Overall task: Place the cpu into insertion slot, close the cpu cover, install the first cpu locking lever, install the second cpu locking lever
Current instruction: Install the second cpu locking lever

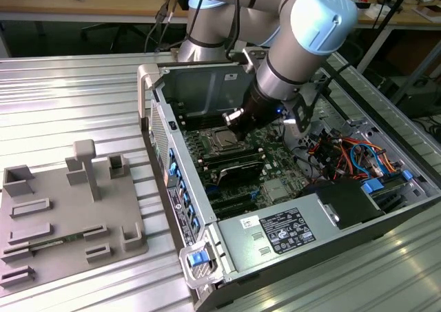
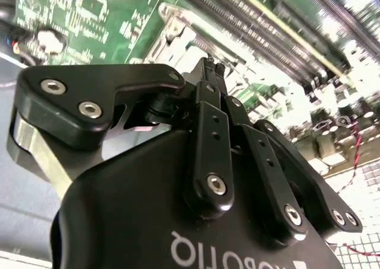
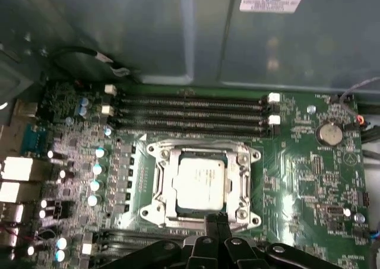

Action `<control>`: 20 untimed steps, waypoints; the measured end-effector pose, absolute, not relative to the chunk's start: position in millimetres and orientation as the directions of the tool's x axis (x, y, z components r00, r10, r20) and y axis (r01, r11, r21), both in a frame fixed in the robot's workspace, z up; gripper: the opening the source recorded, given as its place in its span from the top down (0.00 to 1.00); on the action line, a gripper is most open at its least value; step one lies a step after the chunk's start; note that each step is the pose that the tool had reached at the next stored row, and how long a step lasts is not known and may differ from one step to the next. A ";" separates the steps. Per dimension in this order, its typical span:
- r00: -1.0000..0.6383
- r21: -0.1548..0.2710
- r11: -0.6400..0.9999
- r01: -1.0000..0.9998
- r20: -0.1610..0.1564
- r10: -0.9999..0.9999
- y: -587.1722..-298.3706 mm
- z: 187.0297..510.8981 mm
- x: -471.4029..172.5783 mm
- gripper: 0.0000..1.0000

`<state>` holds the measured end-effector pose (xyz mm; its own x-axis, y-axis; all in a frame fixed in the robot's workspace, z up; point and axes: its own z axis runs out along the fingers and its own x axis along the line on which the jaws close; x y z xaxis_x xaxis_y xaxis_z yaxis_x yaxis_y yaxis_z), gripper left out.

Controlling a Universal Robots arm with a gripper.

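The cpu [image 3: 200, 181] lies flat in the insertion slot [image 3: 155, 208], its silvery top showing. The cpu cover [image 3: 238, 180], a silver frame, lies down around the chip. My gripper [image 3: 217, 220] is shut with nothing between its fingers, and its tips are at the edge of the socket, just beside the chip. In the second wrist view the gripper [image 2: 212, 67] points its closed tips down at the silver socket frame. In the exterior view the gripper [image 1: 233, 121] hangs inside the open computer case, just above the cpu [image 1: 222, 140]. I can make out the locking levers.
Long black memory slots [image 3: 190, 111] run beside the socket, and a coin battery [image 3: 329, 133] sits on the green board. Case walls [image 1: 200, 85] enclose the board. Coloured cables [image 1: 344, 153] and a grey labelled box [image 1: 282, 233] lie nearby. A grey fixture plate [image 1: 69, 209] rests at the exterior view's left.
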<state>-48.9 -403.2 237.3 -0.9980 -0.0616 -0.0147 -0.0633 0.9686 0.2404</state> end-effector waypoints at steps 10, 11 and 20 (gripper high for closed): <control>-0.998 0.267 0.962 -0.063 -0.016 -0.060 -405.1 237.4 -51.6 0.89; -0.998 0.255 0.965 -0.062 -0.016 -0.061 -405.1 237.5 -51.6 0.89; -0.998 0.206 0.977 -0.062 -0.013 -0.061 -413.7 238.1 -53.3 0.89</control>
<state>-53.3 -413.7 238.1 -0.9981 -0.0609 -0.0125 -0.0622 0.9766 0.2057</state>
